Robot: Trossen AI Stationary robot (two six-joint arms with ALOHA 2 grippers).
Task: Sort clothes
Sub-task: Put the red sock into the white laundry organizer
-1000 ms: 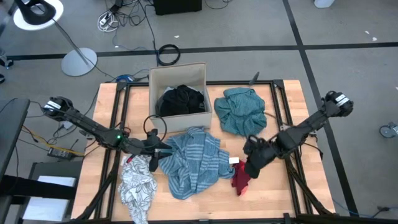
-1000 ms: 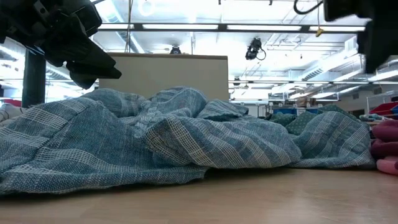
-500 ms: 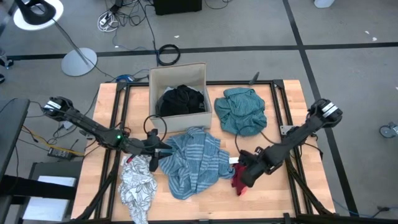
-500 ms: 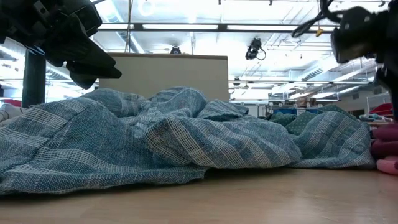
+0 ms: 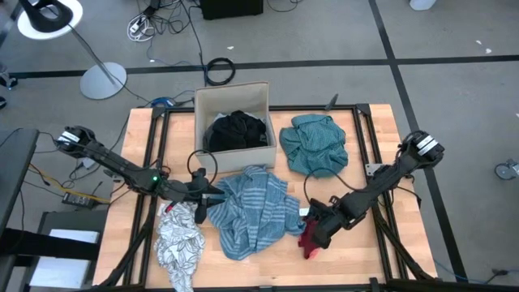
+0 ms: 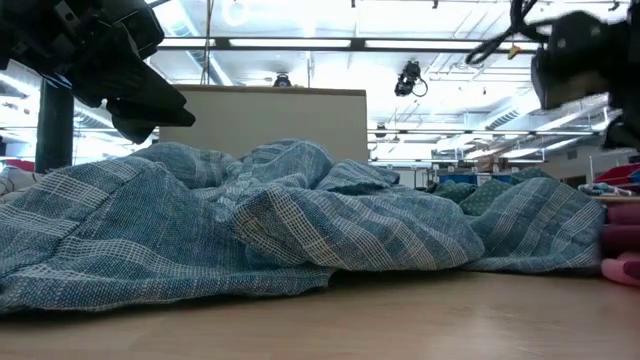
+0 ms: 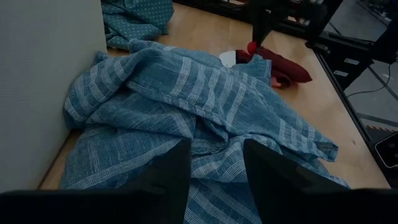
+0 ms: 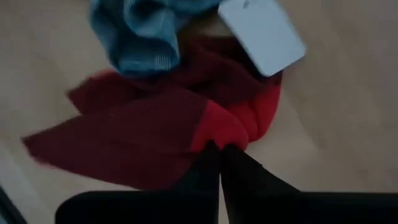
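The red piece (image 5: 310, 242) lies crumpled on the table near the front right, beside a white tag (image 8: 261, 34). My right gripper (image 5: 313, 234) is down on it and shut. The blue-striped garment (image 5: 251, 209) lies spread at the middle, its corner (image 8: 134, 37) next to the red piece. My left gripper (image 7: 216, 171) hangs open just above the striped garment's left edge, touching nothing. A teal garment (image 5: 315, 143) rests at the far right. A white-grey patterned piece (image 5: 178, 243) lies at the near left. A black garment (image 5: 238, 130) sits in the cardboard box (image 5: 203, 105). My right gripper pinches a raised fold of the red piece (image 8: 219, 132), at its brighter red edge, between its two fingertips (image 8: 210, 163). The fingers come from above, slanting toward the near left. The rest of the red piece lies slack on the table.
The cardboard box stands at the far middle, just behind the striped garment. Black frame rails (image 5: 366, 130) run along the table's sides. Bare wood shows along the near edge (image 5: 268, 272) and between the teal garment and the red piece.
My right gripper has gone down and toward the table's near-left, from beside the teal garment's near edge onto the red piece.
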